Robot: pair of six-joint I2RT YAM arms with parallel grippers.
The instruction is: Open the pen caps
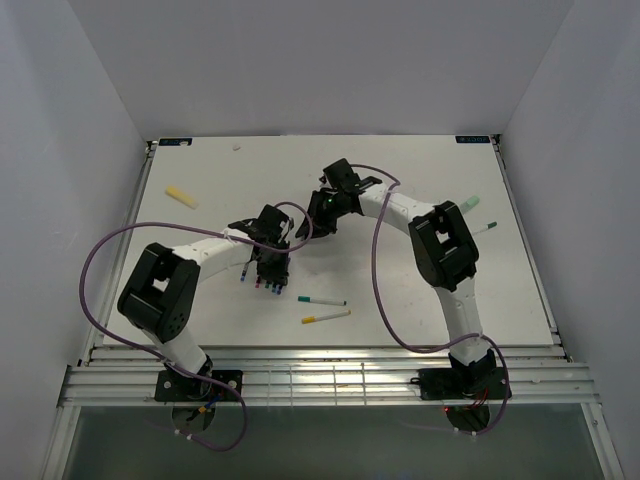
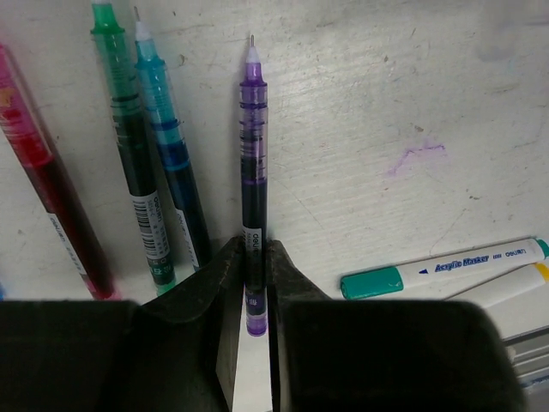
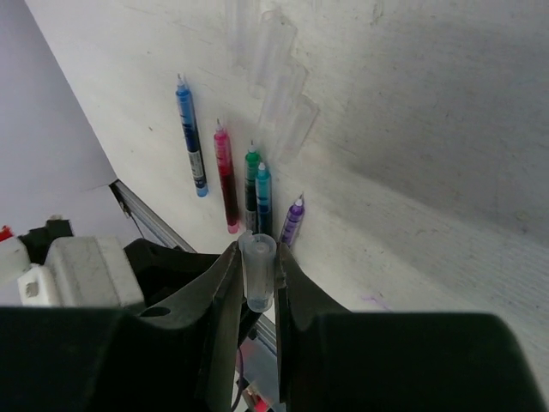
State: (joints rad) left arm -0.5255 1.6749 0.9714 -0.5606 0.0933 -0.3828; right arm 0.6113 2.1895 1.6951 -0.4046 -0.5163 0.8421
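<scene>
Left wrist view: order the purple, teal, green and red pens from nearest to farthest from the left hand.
1. Purple pen, clamped in the left hand.
2. Teal pen, just to its left.
3. Green pen, beside the teal one.
4. Red pen, far left.

**Left wrist view.** The red pen (image 2: 51,189), left of the left gripper (image 2: 255,255), is cut by the frame edge. The green pen (image 2: 133,154) and teal pen (image 2: 171,163) end behind one finger (image 2: 184,296). Right of the gripper, a yellow-tipped marker (image 2: 510,300) is largely covered.

**Right wrist view.** The purple pen (image 3: 292,221) ends behind the right gripper (image 3: 257,259). The clear caps (image 3: 283,86) beyond it blur together, so their count is uncertain.
</scene>
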